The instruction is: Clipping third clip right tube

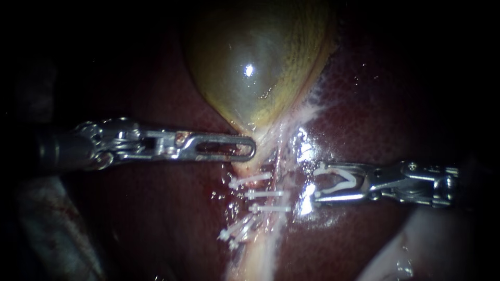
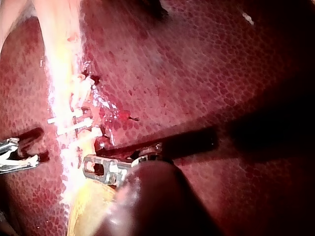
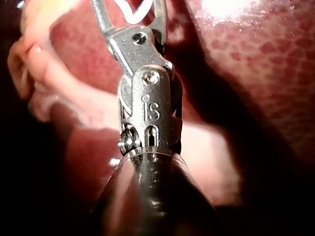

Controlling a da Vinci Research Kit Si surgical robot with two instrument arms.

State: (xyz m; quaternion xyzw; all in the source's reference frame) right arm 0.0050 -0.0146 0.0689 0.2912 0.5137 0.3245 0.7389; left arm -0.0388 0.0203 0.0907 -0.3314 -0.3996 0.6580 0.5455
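Left instrument [image 1: 242, 148] is lying across the liver [image 1: 375, 104]. Its hand is closed on the gallbladder [image 1: 255, 67] neck, holding its tissue in the jaws. Right instrument [image 1: 319, 183]: hand is standing wide, both jaws holding one loaded clip [image 1: 341, 181]. It is sitting just right of the tube [image 1: 255, 257] without touching it, with bare liver lying open around it. Set clips [image 1: 265, 193] on the tube strand: five counted, three level and two tilted below them. Cannot tell the right tube from the left.
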